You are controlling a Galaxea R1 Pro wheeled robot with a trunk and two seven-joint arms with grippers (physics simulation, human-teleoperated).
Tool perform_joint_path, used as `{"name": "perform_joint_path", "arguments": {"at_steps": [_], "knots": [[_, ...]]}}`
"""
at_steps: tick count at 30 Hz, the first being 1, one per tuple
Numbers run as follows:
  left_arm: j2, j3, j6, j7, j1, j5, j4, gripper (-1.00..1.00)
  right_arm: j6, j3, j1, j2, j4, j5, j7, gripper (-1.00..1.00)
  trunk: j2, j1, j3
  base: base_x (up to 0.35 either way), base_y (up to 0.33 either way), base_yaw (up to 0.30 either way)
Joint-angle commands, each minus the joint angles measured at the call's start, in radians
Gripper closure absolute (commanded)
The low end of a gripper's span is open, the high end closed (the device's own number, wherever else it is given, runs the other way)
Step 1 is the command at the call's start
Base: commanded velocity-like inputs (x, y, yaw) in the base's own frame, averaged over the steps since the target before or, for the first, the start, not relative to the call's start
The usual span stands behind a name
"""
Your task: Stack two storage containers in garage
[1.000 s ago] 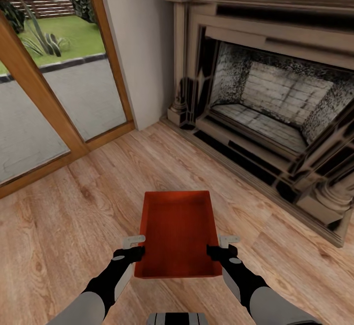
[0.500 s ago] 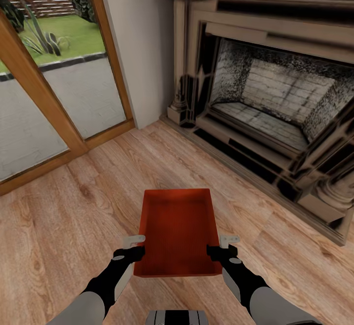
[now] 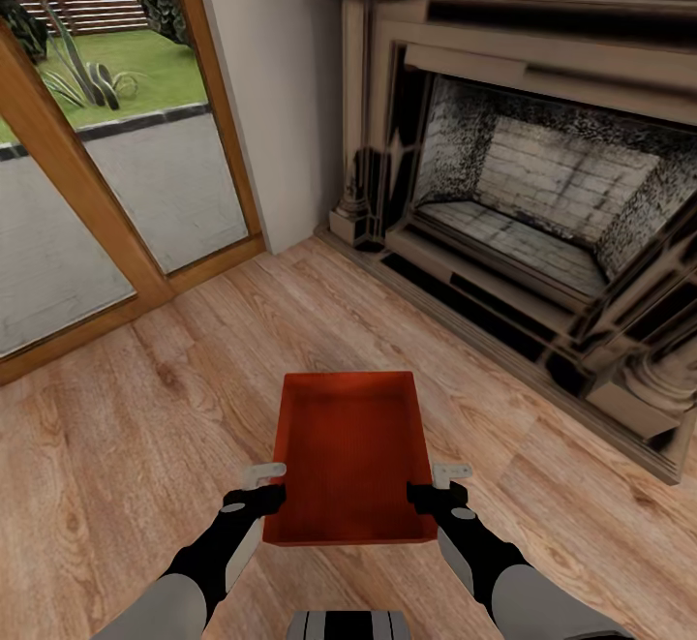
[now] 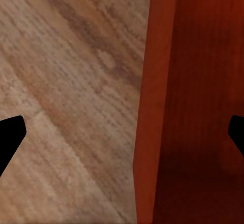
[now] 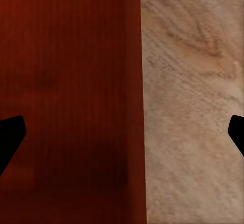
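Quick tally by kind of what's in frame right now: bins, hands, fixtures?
Orange-red storage containers: 1
Robot hands: 2, left hand and right hand, one at each long side wall of the bin
Fireplaces: 1
Glass doors: 1
Total: 5

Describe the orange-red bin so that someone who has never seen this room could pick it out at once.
Start at the dark ornate fireplace on the right, then look down across the light wood plank floor toward the robot's arms. Between the left gripper and right gripper is the storage container: a lidless orange-red rectangle with low walls.
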Motion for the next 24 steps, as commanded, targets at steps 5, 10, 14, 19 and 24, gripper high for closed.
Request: {"name": "perform_joint_path", "arguments": {"at_steps": [5,10,14,19,24], "knots": [[0.000,0.000,0.005,0.004,0.000,0.007,-0.002,-1.00,-0.003,0.008,-0.001,0.000,0.001,-0.004,-0.007,-1.00,-0.035,0.019,-0.016,0.000,0.000,0.000],[0.000,0.000,0.005,0.004,0.000,0.007,-0.002,-1.00,-0.003,0.008,-0.001,0.000,0.001,-0.004,-0.007,-1.00,-0.042,0.023,-0.019,0.000,0.000,0.000],[0.000,0.000,0.005,0.004,0.000,0.007,-0.002,-1.00,-0.003,0.008,-0.001,0.000,0.001,-0.004,-0.007,-1.00,-0.042,0.023,-0.019,0.000,0.000,0.000],[-0.001,0.000,0.005,0.004,0.000,0.007,-0.002,-1.00,-0.002,0.008,-0.001,0.000,0.001,-0.004,-0.006,-1.00,-0.042,0.023,-0.019,0.000,0.000,0.000],[-0.004,0.000,0.005,0.000,0.000,0.008,-0.001,-1.00,-0.003,0.008,-0.001,0.000,0.001,-0.004,-0.006,-1.00,-0.042,0.023,-0.019,0.000,0.000,0.000]]}}
